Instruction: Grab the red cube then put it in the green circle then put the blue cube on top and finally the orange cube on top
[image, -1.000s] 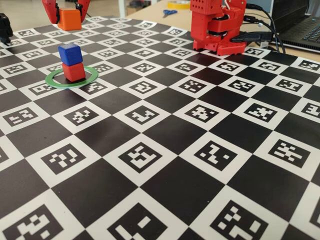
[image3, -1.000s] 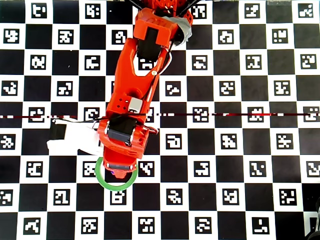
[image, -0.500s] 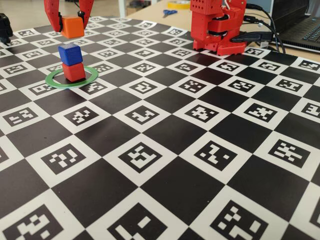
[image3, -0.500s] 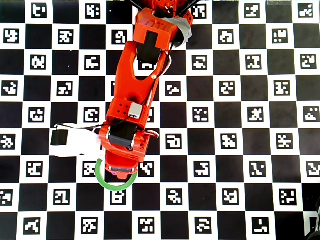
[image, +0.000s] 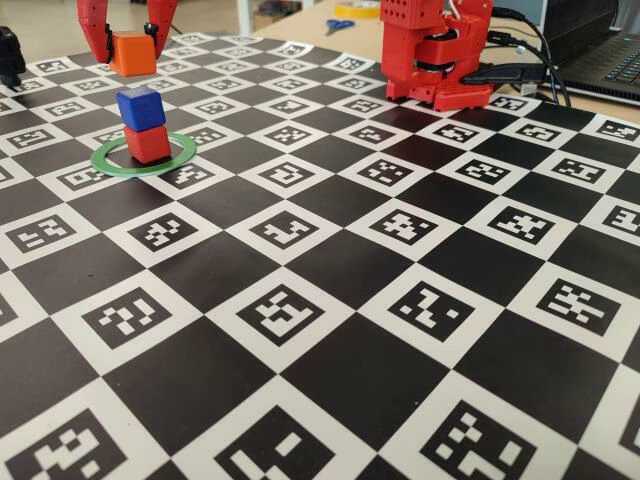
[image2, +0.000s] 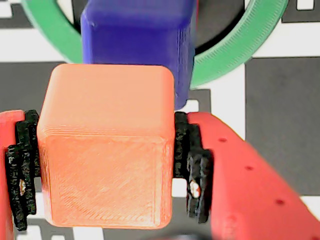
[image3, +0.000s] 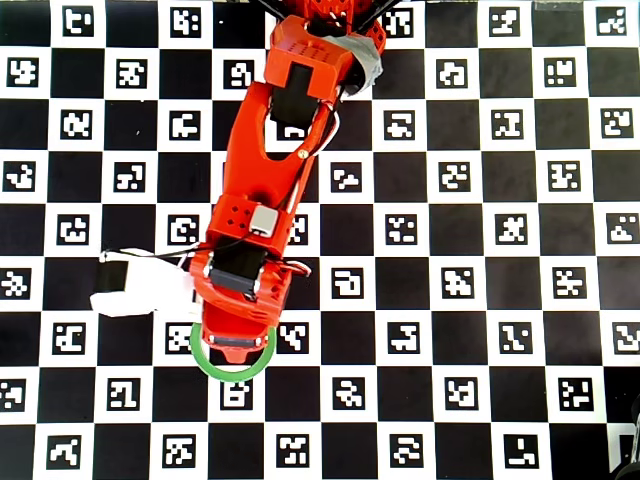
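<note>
The red cube (image: 148, 143) stands inside the green circle (image: 100, 160), and the blue cube (image: 140, 107) sits on top of it. My gripper (image: 128, 50) is shut on the orange cube (image: 133, 53), which hangs just above the blue cube with a small gap. In the wrist view the orange cube (image2: 105, 150) is clamped between the black pads (image2: 192, 165) of the gripper (image2: 107, 170). It overlaps the near part of the blue cube (image2: 135, 35), with the green circle (image2: 240, 50) around. In the overhead view the arm covers all the cubes; only the green circle (image3: 232, 372) shows.
The red arm base (image: 435, 50) stands at the back of the checkered marker mat (image: 330, 300). A laptop (image: 600, 50) and cables lie to its right, scissors (image: 338, 25) behind. A black object (image: 10, 55) sits at the left edge.
The gripper has carried the orange cube lower and closer over the stack in the green circle. The red and blue cubes have not moved.
</note>
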